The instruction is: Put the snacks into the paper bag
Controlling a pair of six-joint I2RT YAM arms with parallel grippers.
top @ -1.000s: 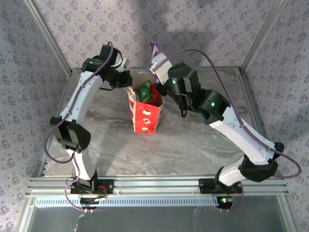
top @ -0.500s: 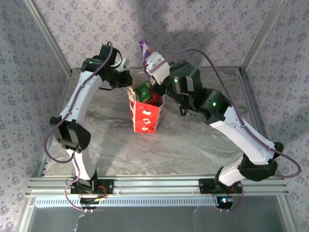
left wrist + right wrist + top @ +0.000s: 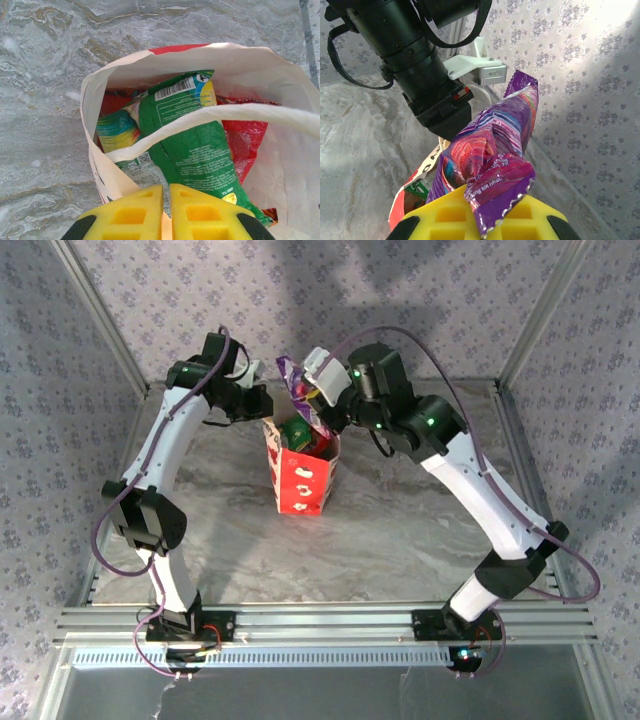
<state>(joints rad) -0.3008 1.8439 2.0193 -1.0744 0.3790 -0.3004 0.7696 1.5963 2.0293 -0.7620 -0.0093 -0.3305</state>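
The paper bag (image 3: 300, 480) stands upright mid-table, white with red sides. My left gripper (image 3: 166, 190) is shut on the left rim of the paper bag (image 3: 95, 95), pinching the thin paper and holding the mouth wide. Inside stand a green packet (image 3: 195, 145), a red packet (image 3: 247, 142) and a teal one (image 3: 116, 131). My right gripper (image 3: 492, 220) is shut on the crumpled end of a purple-pink packet (image 3: 495, 140). That purple-pink packet (image 3: 292, 378) hangs just above the bag's back rim, close to the left gripper (image 3: 262, 410).
The left arm's black wrist and camera (image 3: 415, 60) sit right next to the held packet. Patterned walls and metal frame posts (image 3: 100, 320) enclose the marble table (image 3: 400, 530). Open tabletop lies in front and to the right of the bag.
The right arm has moved slightly lower and turned, still holding the purple-pink packet over the bag's back rim. The left arm has held still on the rim.
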